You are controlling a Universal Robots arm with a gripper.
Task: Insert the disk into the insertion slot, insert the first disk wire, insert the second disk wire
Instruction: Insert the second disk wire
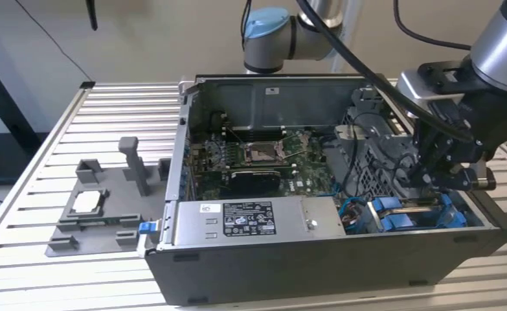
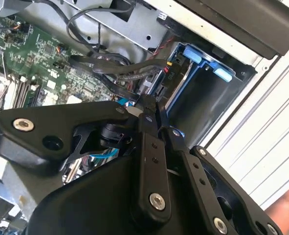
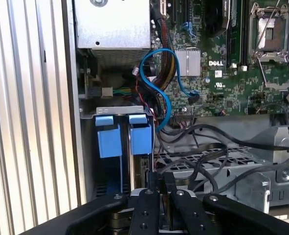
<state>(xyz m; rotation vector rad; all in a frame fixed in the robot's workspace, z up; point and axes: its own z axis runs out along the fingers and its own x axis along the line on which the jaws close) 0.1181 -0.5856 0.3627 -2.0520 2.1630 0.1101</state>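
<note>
Gripper [image 3: 156, 182] lowered into the open case [image 1: 322, 272] on the desk [image 1: 54, 272], jaws clenched together above the slot [image 3: 107, 161]. Disk [image 3: 143, 166] seated in the slot beside blue tabs [image 3: 108, 136].

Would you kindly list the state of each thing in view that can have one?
Computer case: side open, lying on the slatted table.
Disk: standing in the insertion slot, blue carrier tabs showing.
Pincer: shut on a dark wire beside the disk.
Blue cable: plugged into the board.
Processor socket: uncovered, latch frame raised.
Grey fixture tray: on the table, holding a pale part.
</note>
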